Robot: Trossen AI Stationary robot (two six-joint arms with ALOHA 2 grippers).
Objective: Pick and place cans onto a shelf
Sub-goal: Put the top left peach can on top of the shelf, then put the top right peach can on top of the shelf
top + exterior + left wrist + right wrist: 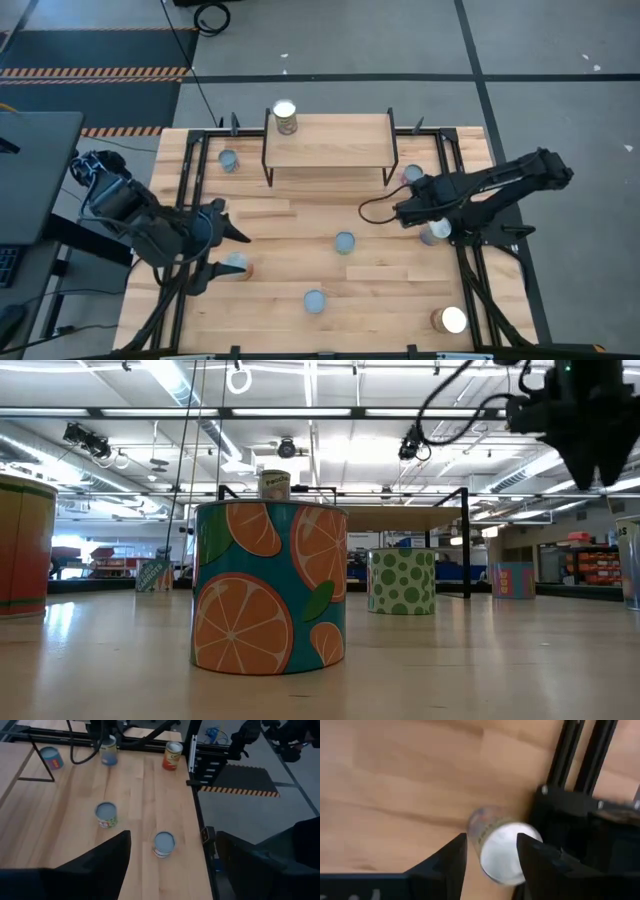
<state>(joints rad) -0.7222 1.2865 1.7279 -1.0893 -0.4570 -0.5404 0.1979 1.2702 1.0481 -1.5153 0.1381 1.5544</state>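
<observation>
The light-wood shelf [328,140] stands at the far middle of the table on thin black legs, with one can [285,117] upright on its left end. Several more cans stand upright on the table, among them an orange-patterned can [268,588] and a green-dotted can [402,581]. My right gripper [490,840] points down, open, above a can with a bright round top [506,854] near the right frame rail; its fingers stand apart over that can [437,232]. My left gripper [235,222] hangs open high over the table's left side, with nothing between its fingers [172,837].
Black frame rails [455,200] run along the table's left and right sides, one close beside my right gripper. Loose cans [229,160] stand at the middle [345,242], near middle [315,301], near right [450,320], near left [236,263] and on either side of the shelf.
</observation>
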